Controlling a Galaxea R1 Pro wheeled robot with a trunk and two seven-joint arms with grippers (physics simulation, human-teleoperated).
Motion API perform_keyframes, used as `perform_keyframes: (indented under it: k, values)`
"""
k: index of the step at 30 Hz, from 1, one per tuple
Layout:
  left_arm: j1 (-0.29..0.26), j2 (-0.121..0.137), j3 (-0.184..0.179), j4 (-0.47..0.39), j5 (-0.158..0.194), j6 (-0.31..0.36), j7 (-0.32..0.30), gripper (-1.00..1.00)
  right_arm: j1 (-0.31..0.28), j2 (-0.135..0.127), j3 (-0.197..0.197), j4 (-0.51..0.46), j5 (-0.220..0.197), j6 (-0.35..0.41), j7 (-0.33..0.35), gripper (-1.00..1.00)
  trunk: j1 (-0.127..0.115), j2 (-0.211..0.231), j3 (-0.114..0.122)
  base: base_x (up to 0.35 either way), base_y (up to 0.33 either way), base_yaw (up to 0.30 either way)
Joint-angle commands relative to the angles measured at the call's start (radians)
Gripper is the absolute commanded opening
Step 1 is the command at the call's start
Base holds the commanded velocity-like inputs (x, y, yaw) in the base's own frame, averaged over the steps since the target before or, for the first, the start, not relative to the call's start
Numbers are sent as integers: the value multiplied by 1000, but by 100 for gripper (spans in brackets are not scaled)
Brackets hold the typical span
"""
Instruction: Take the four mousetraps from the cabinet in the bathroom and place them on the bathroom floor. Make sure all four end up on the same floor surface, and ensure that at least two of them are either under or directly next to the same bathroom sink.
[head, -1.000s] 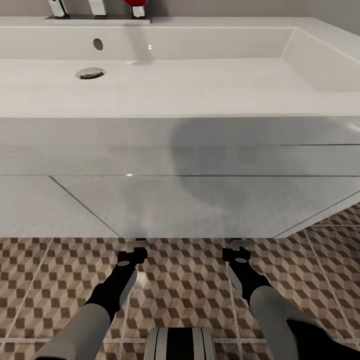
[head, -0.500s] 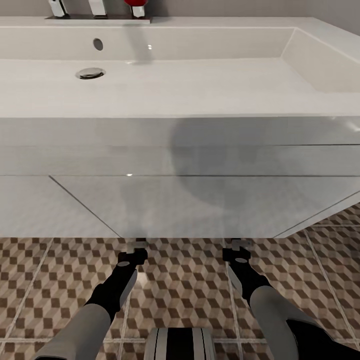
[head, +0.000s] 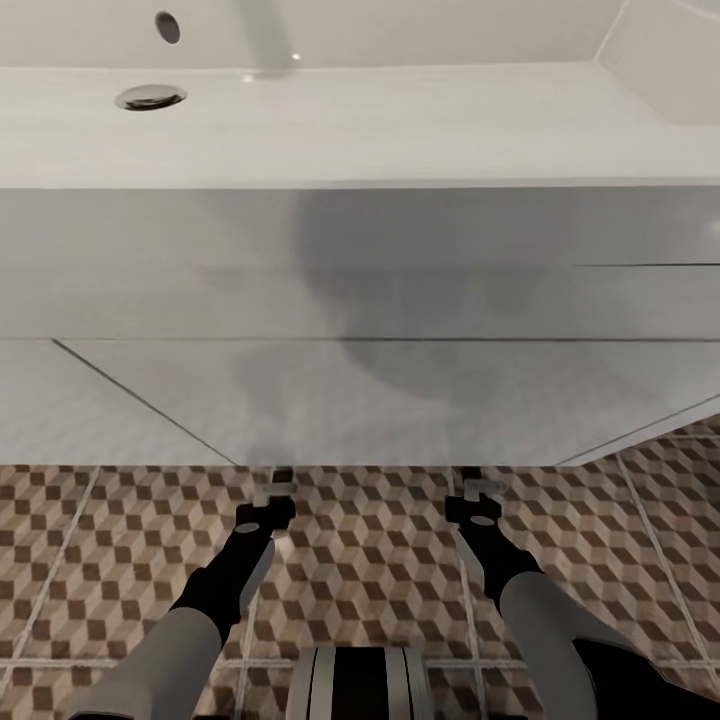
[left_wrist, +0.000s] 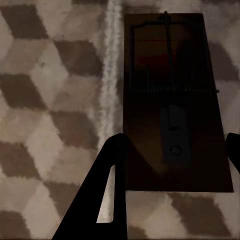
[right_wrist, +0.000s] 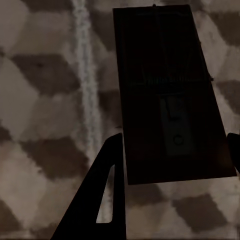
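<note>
In the head view the white sink unit (head: 360, 300) takes the upper part of the picture, with its round metal drain (head: 150, 97) at about 11 o'clock and the overflow hole above it; a grey shadow lies on the front panel of the unit; below the unit the bathroom floor (head: 370, 580) shows its brown-and-beige cube tiles with pale grout lines; the two dark arms reach forward and down from 7 and 5 o'clock, and the left gripper (head: 272, 497) and the right gripper (head: 478, 495) are both near the lower edge of the sink unit, low over the tiles; in the left wrist view a mousetrap (left_wrist: 172, 102) is seen between the two dark fingers (left_wrist: 102, 200) of the left gripper, a flat brown board with dark wire parts and a small metal plate; the fingers stand at both long sides of the board and seem clamped on it, with a grout line just beside the board; in the right wrist view a second mousetrap (right_wrist: 167, 95) sits in the same way between the fingers (right_wrist: 100, 195) of the right gripper, which also seem closed on its sides; whether the boards touch the tiles or hang just over them, I cannot tell.
</note>
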Motion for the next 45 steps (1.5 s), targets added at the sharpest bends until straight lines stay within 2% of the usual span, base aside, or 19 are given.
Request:
perform_keyframes:
  k: [1,11,19,29,36,40,45]
  values:
    - [0,0,-3,-3,-3,8,7,-100,0,1,-6,-1,9,2,1,-100,0,0,-5,0,0,0]
    - [0,2,2,-13,-4,9,7,-100,0,0,-9,-1,7,3,1,-100,5,-3,-43,0,0,0]
    - [0,0,2,-18,-4,3,8,-100,0,1,-9,-2,8,-32,1,-100,5,-3,-43,0,0,0]
    - [0,-2,0,-23,-3,5,10,-100,0,7,-9,-6,12,-36,-10,-100,5,-3,-43,0,0,0]
    - [0,-2,2,-122,-3,3,10,-100,0,10,-10,-86,10,-38,-12,-100,5,-3,-43,0,0,0]
    - [0,-4,2,-159,0,4,9,-100,0,10,-11,-101,6,-35,-11,-100,5,-3,-43,0,0,0]
    - [0,-25,-2,-168,1,14,9,-100,0,17,-10,-107,0,-22,-9,-100,5,-3,-43,0,0,0]
